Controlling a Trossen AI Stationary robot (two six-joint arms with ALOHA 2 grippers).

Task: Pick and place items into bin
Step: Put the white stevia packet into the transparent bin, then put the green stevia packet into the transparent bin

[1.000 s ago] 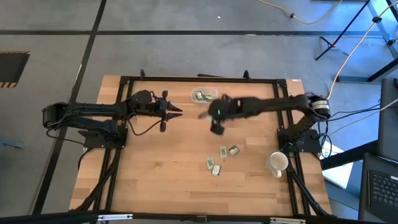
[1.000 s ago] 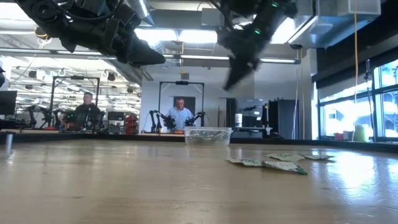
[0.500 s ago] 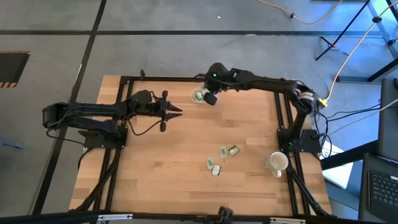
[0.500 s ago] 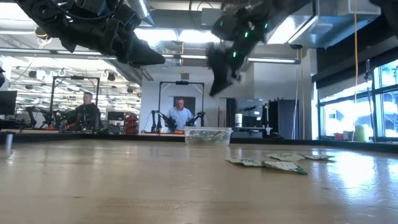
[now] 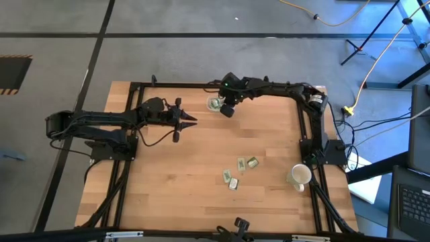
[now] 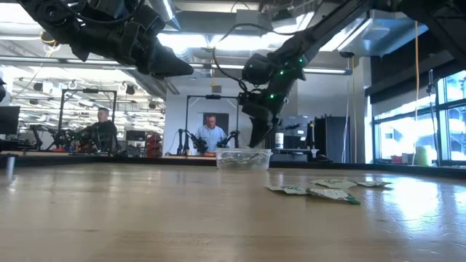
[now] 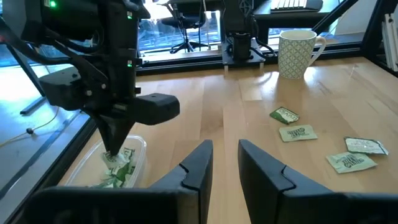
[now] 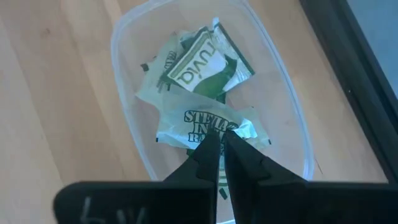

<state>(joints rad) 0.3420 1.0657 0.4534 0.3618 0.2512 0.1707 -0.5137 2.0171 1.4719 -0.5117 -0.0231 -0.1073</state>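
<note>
— Wooden surface (image 5: 175,181) first: what lies on it?

— Four loose packets (image 5: 238,173) sit toward the right edge, past the middle, and a white cup (image 5: 299,176) stands near the near right corner. A clear bin (image 5: 215,103) rests at the far edge, around its middle, with several green-and-white packets (image 8: 202,65) inside.

— Where is the right gripper?

— The right gripper (image 5: 227,109) hangs directly over the bin, pointing down into it. Its fingers (image 8: 208,155) are pinched almost together on a crumpled packet (image 8: 208,127) — the wrist view shows the tips touching that packet, which lies on top of the others in the bin.

— So is the packet gripped or just touched?

— The tips close on its edge; it looks gripped, though it also rests on the pile.

— And the left gripper?

— The left gripper (image 5: 190,119) hovers above the surface toward the far left side, well apart from the bin — its fingers (image 7: 264,168) are slightly parted and hold nothing.

— Anything behind?

— Two people (image 6: 212,134) sit in the room beyond the surface.
</note>
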